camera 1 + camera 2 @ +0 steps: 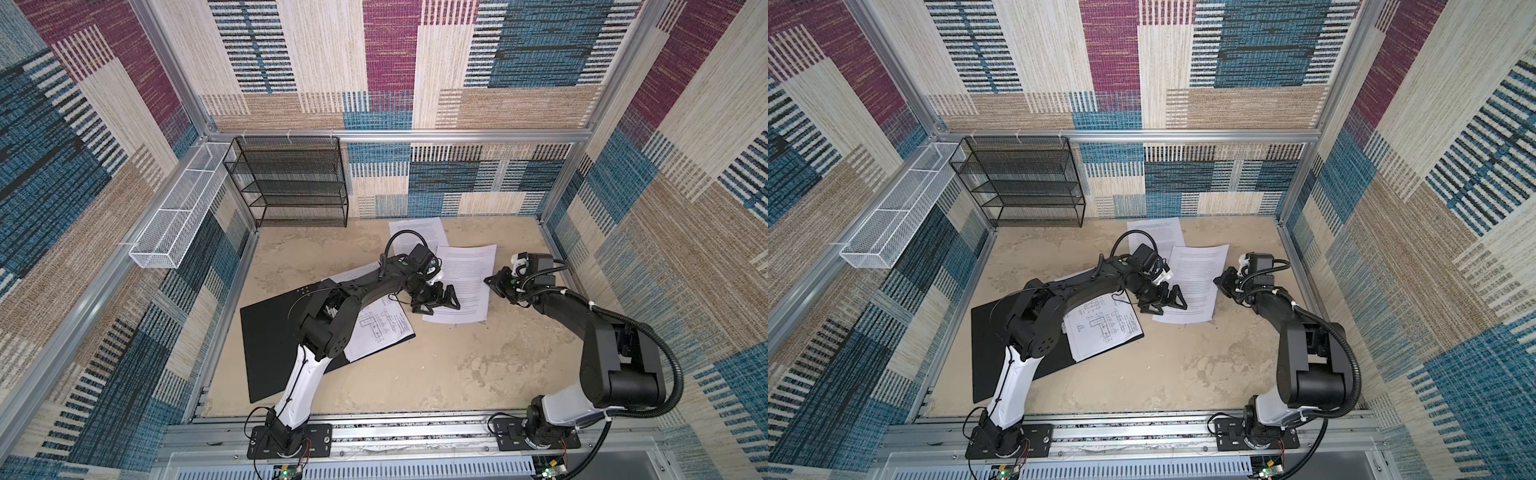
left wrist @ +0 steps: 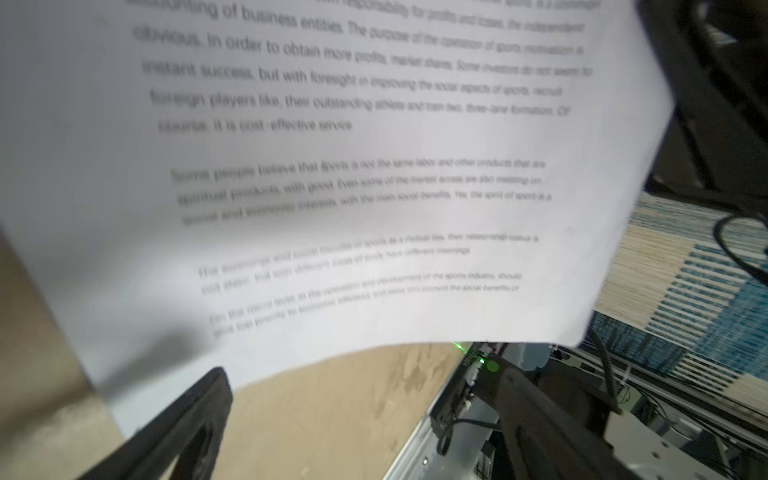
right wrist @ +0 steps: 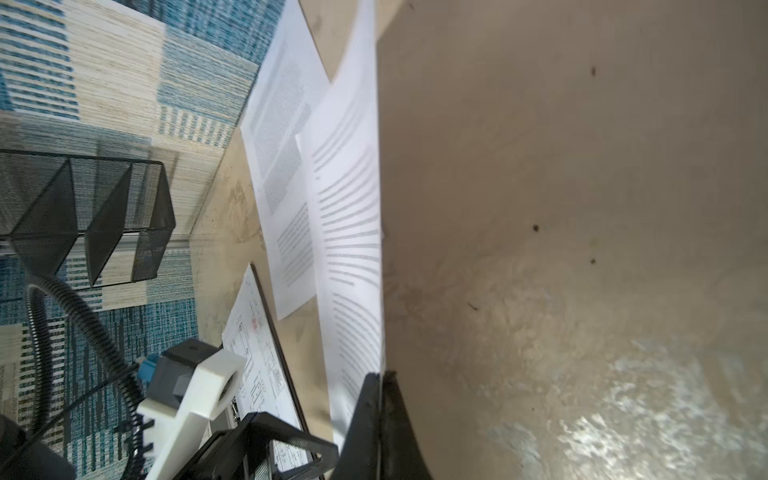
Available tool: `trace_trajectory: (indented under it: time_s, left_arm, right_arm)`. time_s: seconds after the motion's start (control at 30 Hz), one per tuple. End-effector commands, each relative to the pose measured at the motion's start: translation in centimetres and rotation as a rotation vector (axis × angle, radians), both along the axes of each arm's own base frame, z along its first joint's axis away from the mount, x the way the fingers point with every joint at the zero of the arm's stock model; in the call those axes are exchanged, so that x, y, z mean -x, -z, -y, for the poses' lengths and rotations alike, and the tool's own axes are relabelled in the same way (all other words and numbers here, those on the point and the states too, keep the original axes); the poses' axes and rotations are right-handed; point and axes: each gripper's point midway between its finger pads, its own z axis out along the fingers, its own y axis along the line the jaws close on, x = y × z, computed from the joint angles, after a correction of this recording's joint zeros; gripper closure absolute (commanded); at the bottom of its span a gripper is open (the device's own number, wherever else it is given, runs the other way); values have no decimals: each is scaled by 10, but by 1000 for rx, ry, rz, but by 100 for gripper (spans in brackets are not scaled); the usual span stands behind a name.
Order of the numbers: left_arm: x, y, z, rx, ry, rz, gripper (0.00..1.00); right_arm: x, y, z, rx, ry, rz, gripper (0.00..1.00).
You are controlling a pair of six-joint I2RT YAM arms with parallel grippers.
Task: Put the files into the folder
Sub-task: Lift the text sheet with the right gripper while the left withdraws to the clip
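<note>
One drawing sheet (image 1: 382, 328) lies in our open folder (image 1: 266, 345) — two are left: our right gripper (image 1: 490, 282) pinches the nearer text page (image 1: 465, 286) by its edge, the far page (image 1: 415, 230) waits, left gripper (image 1: 436, 303) spread open.

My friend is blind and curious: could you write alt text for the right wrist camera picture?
The right gripper pinches the edge of a text sheet over the tan table. Beyond are another printed page and a black mesh rack.
</note>
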Motion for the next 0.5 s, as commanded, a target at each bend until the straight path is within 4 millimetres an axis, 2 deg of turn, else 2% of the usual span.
trace_trajectory:
  time_s: [0.0, 0.07, 0.1, 0.17, 0.27, 0.33, 0.4, 0.47]
  left_arm:
    - [9, -78, -4, 140, 21, 16, 1]
    - [6, -107, -16, 187, -13, 40, 1]
    - [2, -117, -28, 190, -47, 48, 1]
    - [-9, -120, -65, 133, -161, 55, 1]
    - [-21, -94, -153, -101, -364, 72, 1]
    - [-19, -81, -212, -209, -478, 76, 1]
    - [-14, -69, -258, -263, -571, 45, 1]
    - [-8, -60, -294, -280, -651, 19, 1]
  right_arm:
    - [-8, -32, -2, 58, -35, 80, 100]
    - [-12, -57, -10, 79, -65, 132, 100]
    - [-14, -70, -17, 83, -93, 157, 100]
    - [-16, -94, -39, 95, -156, 199, 100]
    - [-15, -127, -84, 94, -268, 261, 100]
    - [-12, -146, -119, 70, -343, 296, 100]
    - [-9, -160, -153, 39, -412, 318, 100]
    - [-3, -175, -189, 4, -488, 343, 100]
